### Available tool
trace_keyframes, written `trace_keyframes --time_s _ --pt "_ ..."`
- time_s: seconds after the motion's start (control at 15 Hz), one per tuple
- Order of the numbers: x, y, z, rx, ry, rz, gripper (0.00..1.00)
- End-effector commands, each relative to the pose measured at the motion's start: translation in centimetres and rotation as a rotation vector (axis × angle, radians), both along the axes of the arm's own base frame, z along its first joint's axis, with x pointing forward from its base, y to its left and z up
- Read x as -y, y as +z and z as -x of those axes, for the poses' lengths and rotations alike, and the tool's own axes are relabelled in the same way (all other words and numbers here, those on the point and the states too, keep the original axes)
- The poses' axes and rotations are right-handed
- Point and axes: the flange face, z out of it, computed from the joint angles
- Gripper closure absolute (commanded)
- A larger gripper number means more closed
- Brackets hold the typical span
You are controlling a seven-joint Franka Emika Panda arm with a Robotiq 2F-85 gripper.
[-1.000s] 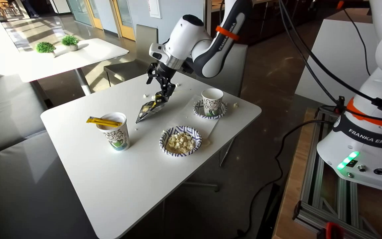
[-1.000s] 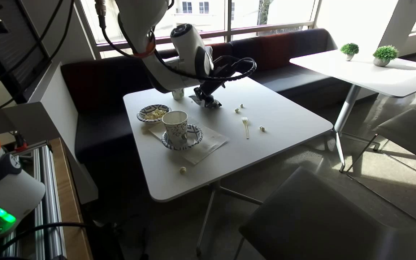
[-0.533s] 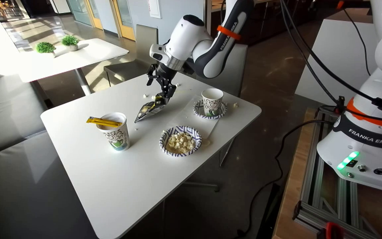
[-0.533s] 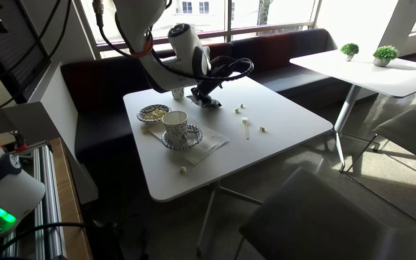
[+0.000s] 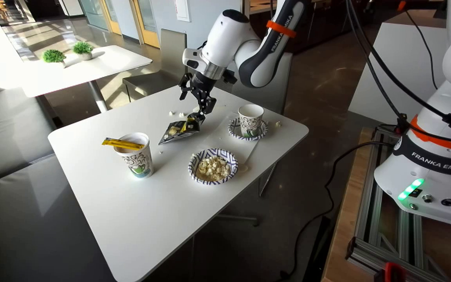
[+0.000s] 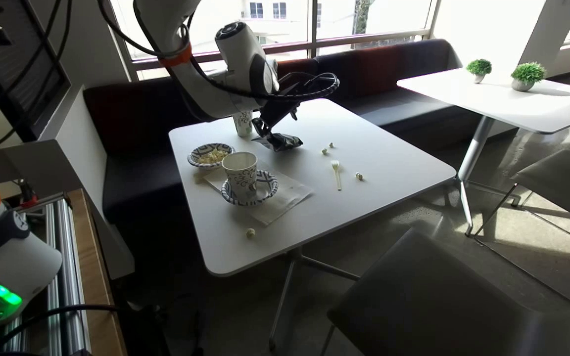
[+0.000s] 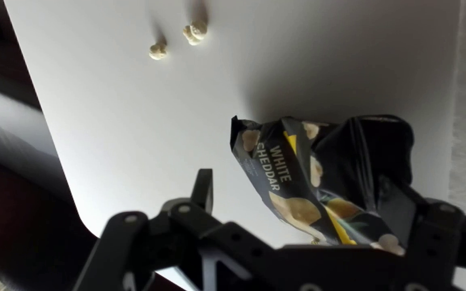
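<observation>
The gripper (image 7: 295, 188) is spread wide and has gone up a little. One side is right by the black snack bag (image 5: 176, 130), which shows more of its front now. The bag is near the popcorn bowl (image 5: 210, 152), which hasn't moved.

In an exterior view the camera looks down over the white desk (image 5: 159, 211), with the robot base (image 5: 425, 168) close at the right edge and a pale wall (image 5: 206, 19) beyond. In an exterior view the camera faces the windows (image 6: 349, 20), a grey chair (image 6: 428, 296) large in the foreground. Both exterior views, from roughly opposing sides, share the desk, the arm (image 5: 225, 41) and two potted plants (image 6: 528, 74). The wrist view looks down from close above, past the tool (image 7: 299, 194), onto the white cheddar popcorn bag (image 7: 322, 182).
</observation>
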Motion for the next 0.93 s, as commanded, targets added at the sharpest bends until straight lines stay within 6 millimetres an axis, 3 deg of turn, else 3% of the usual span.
trace_keyframes --time_s 0.0,0.2,0.33,0.6,0.87 --pt "0.7 1.1 2.6 -0.030 -0.019 0.043 0.00" --pt "0.9 0.9 4.4 -0.060 -0.036 0.035 0.01" --pt "0.9 0.7 5.7 -0.072 -0.036 0.022 0.26" --pt "1.0 0.3 7.4 -0.093 -0.028 0.027 0.57" --pt "1.0 0.0 7.8 -0.087 0.005 0.029 0.88"
